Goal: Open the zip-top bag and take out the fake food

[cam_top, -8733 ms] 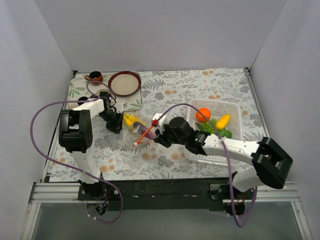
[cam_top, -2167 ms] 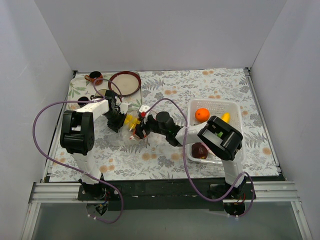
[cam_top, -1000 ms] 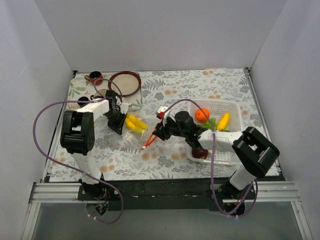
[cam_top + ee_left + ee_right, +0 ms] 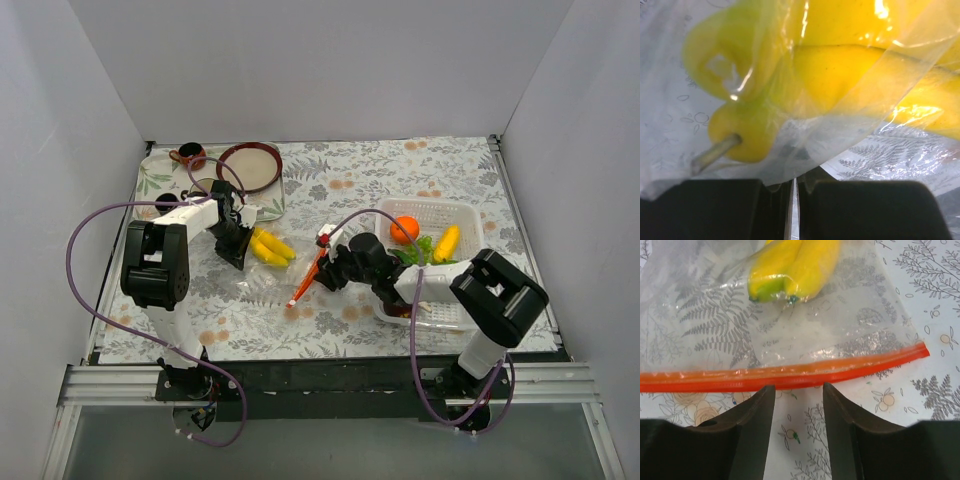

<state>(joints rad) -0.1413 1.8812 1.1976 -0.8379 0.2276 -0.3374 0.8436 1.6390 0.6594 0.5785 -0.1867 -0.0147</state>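
Note:
The zip-top bag (image 4: 277, 272) lies flat on the cloth in the top view, its orange-red zip strip (image 4: 308, 279) toward the right arm. Yellow bananas (image 4: 270, 246) lie inside it. My left gripper (image 4: 238, 253) is shut on the bag's closed end; in the left wrist view the clear plastic (image 4: 850, 120) runs into the closed jaws (image 4: 794, 182), with the bananas (image 4: 830, 75) just beyond. My right gripper (image 4: 333, 268) is open and empty. In the right wrist view its gripper (image 4: 797, 390) sits just short of the zip strip (image 4: 790, 377), the bananas (image 4: 792, 265) behind it.
A white perforated basket (image 4: 468, 262) at the right holds an orange (image 4: 405, 229), a yellow piece (image 4: 447, 241), green pieces (image 4: 428, 250) and a dark purple piece (image 4: 400, 306). A tray (image 4: 152, 180) at the back left carries a bowl (image 4: 250, 167) and cups (image 4: 190, 155). White walls close three sides.
The right gripper was reaching into the bag by the bananas, then drew back toward the basket. It now sits open just outside the zip strip. The left gripper has kept its hold.

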